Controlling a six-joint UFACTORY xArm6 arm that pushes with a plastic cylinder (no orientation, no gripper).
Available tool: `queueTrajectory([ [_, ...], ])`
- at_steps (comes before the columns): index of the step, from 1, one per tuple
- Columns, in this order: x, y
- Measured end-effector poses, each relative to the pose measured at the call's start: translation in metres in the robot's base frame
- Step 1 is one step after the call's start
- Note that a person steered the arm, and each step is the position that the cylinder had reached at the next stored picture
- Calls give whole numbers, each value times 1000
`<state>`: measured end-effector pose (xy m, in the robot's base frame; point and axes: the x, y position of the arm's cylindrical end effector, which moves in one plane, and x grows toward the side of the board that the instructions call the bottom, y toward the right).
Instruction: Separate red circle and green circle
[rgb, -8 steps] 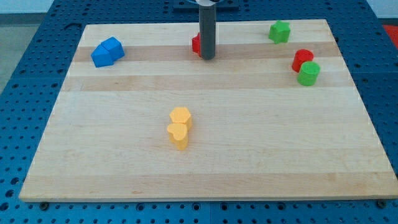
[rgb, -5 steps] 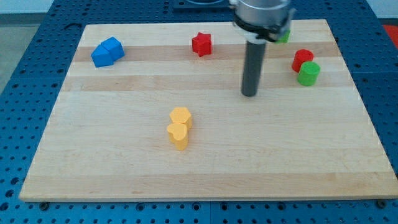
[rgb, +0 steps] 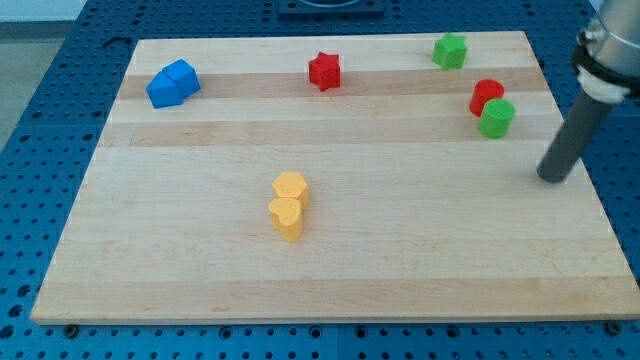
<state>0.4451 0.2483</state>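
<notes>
No readable writing or labels anywhere. Wooden board (rgb: 330, 270) on blue pegboard table (rgb: 40, 120). No claw on this rig, just a rod; my tip (rgb: 551, 178) now sits at the right edge, near-right of the green circle (rgb: 496, 118), apart from it, having moved right from mid-board. Red circle (rgb: 486, 96) touches green circle at far right, both unmoved. Blue blocks (rgb: 172, 83) far left, yellow blocks (rgb: 289, 205) centre, red star (rgb: 324, 71) and green star (rgb: 450, 50) along the far edge.
</notes>
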Motion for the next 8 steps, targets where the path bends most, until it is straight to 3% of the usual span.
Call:
queueTrajectory([
  [1,-51,-13],
  [2,-69,-17],
  [5,-107,-19],
  [8,-118,-79],
])
